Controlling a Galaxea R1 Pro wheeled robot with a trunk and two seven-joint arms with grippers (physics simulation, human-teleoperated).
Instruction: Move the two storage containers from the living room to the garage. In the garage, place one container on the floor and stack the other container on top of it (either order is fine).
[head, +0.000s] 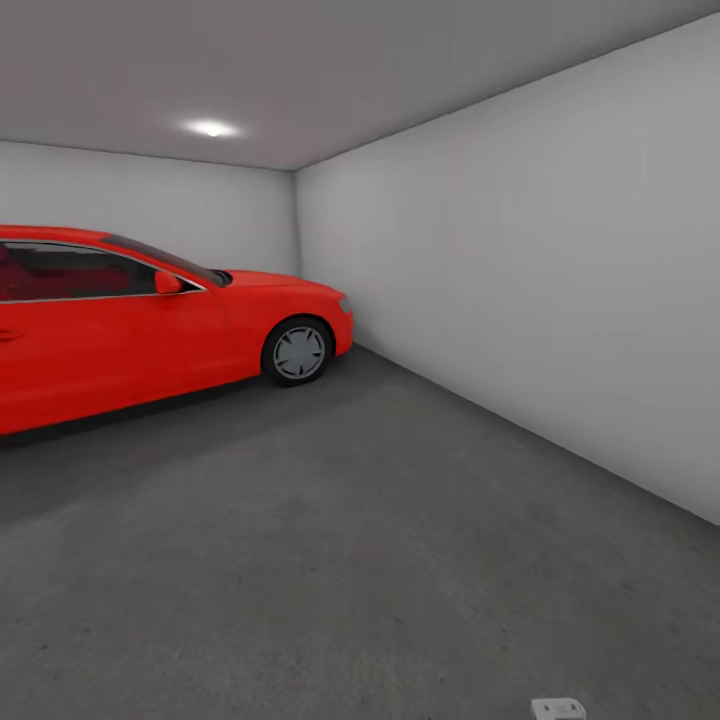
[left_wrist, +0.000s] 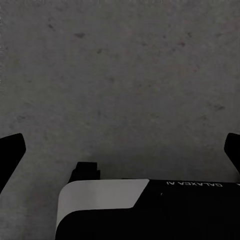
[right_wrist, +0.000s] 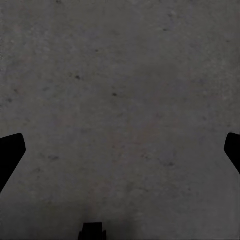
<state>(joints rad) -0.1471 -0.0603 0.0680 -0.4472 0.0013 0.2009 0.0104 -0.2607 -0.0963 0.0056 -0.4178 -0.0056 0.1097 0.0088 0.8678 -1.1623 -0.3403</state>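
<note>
Garage floor (head: 380, 560), dark grey speckled concrete, is seen spread beneath both wrist cameras. Left jaws (left_wrist: 120, 150) and right jaws (right_wrist: 120, 150) are held wide apart, gripping nothing, above bare floor. A glossy red car (head: 130, 320) is parked by pale grey walls (head: 540, 270).

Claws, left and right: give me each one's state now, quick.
Left claw: open, fingers spread wide, nothing between them, bare concrete floor beneath.
Right claw: open, fingers spread wide, holding nothing, over the same grey floor.
</note>
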